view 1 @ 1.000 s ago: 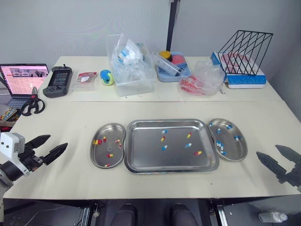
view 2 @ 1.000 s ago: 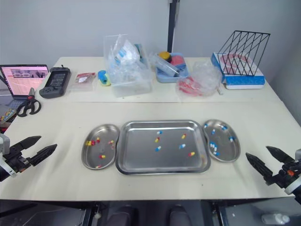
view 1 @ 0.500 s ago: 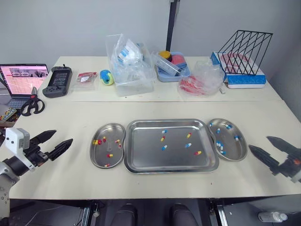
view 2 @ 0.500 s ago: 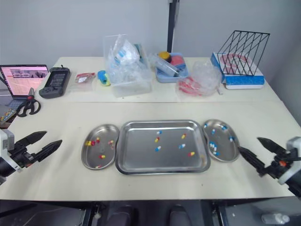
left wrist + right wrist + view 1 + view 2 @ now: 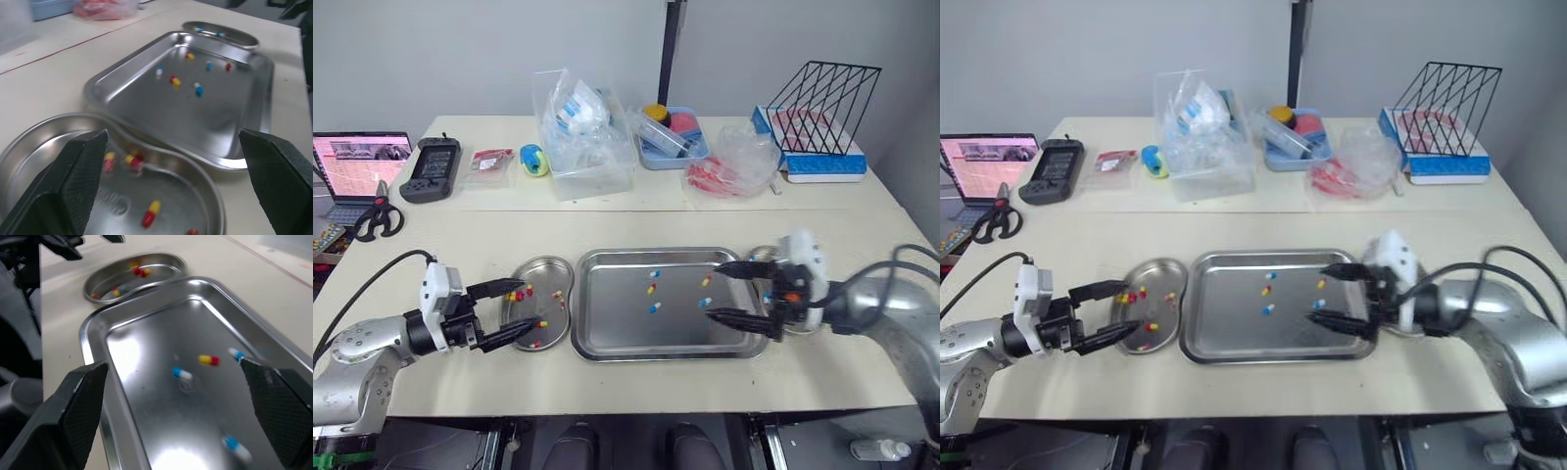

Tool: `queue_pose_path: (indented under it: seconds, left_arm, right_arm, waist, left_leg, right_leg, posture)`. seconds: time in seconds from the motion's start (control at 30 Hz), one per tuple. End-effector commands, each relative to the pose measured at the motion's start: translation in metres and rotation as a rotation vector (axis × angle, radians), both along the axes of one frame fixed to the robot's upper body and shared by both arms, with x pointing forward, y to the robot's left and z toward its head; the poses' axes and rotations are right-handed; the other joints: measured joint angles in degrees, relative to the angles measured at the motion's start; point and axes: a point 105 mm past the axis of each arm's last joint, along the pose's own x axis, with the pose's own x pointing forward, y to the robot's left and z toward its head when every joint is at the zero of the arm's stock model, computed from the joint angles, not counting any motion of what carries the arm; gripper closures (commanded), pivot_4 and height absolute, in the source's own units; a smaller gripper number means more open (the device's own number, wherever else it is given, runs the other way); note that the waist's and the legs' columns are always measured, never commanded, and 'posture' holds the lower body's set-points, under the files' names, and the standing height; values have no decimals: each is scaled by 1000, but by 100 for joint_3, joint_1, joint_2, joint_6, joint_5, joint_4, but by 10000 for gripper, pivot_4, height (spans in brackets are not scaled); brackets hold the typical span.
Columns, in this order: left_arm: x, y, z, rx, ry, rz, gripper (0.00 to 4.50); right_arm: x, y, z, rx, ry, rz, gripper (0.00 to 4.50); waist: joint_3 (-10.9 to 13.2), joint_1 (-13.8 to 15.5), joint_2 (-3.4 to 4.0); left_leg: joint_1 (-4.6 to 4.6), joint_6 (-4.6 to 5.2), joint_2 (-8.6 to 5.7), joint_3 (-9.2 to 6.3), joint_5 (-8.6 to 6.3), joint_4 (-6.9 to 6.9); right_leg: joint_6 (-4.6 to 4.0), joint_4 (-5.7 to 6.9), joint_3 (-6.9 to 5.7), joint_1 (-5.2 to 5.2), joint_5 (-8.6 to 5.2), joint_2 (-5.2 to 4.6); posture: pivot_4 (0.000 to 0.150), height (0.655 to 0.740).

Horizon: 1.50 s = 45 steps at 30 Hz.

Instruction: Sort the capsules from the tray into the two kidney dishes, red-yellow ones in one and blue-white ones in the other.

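The left end effector [image 5: 527,305], fingers spread and empty, hangs over the left kidney dish [image 5: 543,266], which holds small red-yellow capsules [image 5: 517,294]. The tray [image 5: 666,351], at the middle of the surface's front edge, carries mixed capsules [image 5: 655,306]. The right end effector [image 5: 712,291], also spread, reaches over the tray's right end, probably to pick one.

Office-style lab, laptop [image 5: 359,164], wire file rack [image 5: 824,106], clear supply bin [image 5: 594,164] on cream table [image 5: 607,227]
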Motion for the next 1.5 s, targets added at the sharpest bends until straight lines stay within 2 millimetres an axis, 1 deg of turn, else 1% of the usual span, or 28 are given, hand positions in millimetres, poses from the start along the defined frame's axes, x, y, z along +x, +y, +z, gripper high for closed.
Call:
queue_pose_path:
  seconds: [0.03, 0.1, 0.2, 0.27, 0.3, 0.53, 0.83, 1.03, 1.13, 1.17, 1.3, 1.33, 1.5]
  left_arm:
    - [-4, -9, 6, 4, -38, -51, 199]
    - [-4, -11, 5, 4, -35, -57, 199]
    - [-5, -13, 4, 1, -29, -67, 0]
    - [-6, -14, 4, 0, -29, -68, 0]
    - [-6, -15, 5, -1, -30, -69, 0]
    - [-8, -19, 5, -6, -28, -66, 0]
    - [-12, -17, 4, -3, -20, -63, 0]
    - [-12, -18, 4, -3, -14, -63, 0]
    - [-11, -18, 5, -3, -12, -62, 0]
    - [-11, -18, 5, -2, -12, -61, 0]
    - [-10, -19, 5, -2, -10, -60, 0]
    - [-10, -19, 5, -3, -9, -59, 0]
    - [-8, -20, 7, -5, -10, -58, 0]
  right_arm:
    - [6, 18, -11, -61, -7, 48, 0]
    - [11, 24, -17, -82, -8, 71, 0]
    - [19, 33, -28, -114, -6, 98, 7837]
    - [22, 34, -31, -130, -13, 107, 14013]
    - [25, 35, -32, -141, -18, 105, 17990]
    - [40, 37, -38, -179, -55, 99, 17990]
    - [43, 37, -51, -204, -41, 105, 17990]
    - [48, 30, -63, -240, -19, 92, 17990]
    - [49, 24, -70, -266, -1, 82, 25902]
    - [49, 23, -72, -272, -1, 83, 30109]
    - [49, 23, -74, -270, -3, 87, 43193]
    - [48, 23, -73, -267, -5, 91, 44450]
    - [47, 25, -69, -252, -12, 94, 44450]
  waist:
    - [0, -5, 0]
    - [0, 28, 0]
    - [0, 23, -1]
    - [0, 27, -1]
    - [0, 26, -1]
    - [0, 2, -1]
    - [0, -4, -1]
    - [0, 6, -1]
    - [0, 0, 0]
    - [0, 0, 0]
    - [0, 2, 0]
    - [0, 2, 0]
    - [0, 3, -1]
  left_leg:
    - [-1, 0, 0, -2, 0, 1]
    - [-8, 0, -2, -5, 0, 3]
    - [-9, -1, -5, -6, 1, 7]
    - [-8, -2, -5, -6, 1, 5]
    - [-10, -2, -4, -7, 1, 5]
    - [-11, -2, -3, -8, 1, 3]
    - [-12, -2, -2, -8, 1, 2]
    - [-13, -3, -3, -8, 2, 3]
    - [-11, -3, -3, -8, 2, 2]
    - [-10, -3, -3, -8, 2, 2]
    - [-9, -3, -3, -8, 1, 2]
    - [-9, -3, -3, -7, 2, 2]
    - [-8, -3, -3, -9, 2, 2]
  right_leg:
    - [0, 0, 0, -2, 0, 0]
    - [0, 0, 0, -7, 0, -2]
    - [0, -1, 0, -9, 0, -4]
    - [0, 2, -1, -11, 0, -3]
    - [0, 2, -2, -14, 0, -2]
    - [-1, 5, 2, -22, 1, -1]
    - [-1, 5, 3, -26, 1, -1]
    - [-1, 4, 3, -26, 1, -2]
    - [-1, 5, 3, -25, 1, -1]
    - [-1, 5, 3, -25, 1, -1]
    - [-1, 4, 2, -21, 1, -1]
    - [-1, 4, 2, -21, 1, -1]
    - [-1, 5, 2, -21, 1, -1]
  posture:
    - [1500, 7275]
    - [1500, 7275]
    - [1500, 7275]
    - [1500, 7275]
    - [1500, 7275]
    - [1500, 7275]
    - [1500, 7275]
    - [1500, 7275]
    - [1500, 7275]
    - [1500, 7275]
    - [1500, 7275]
    - [1500, 7275]
    - [1500, 7275]
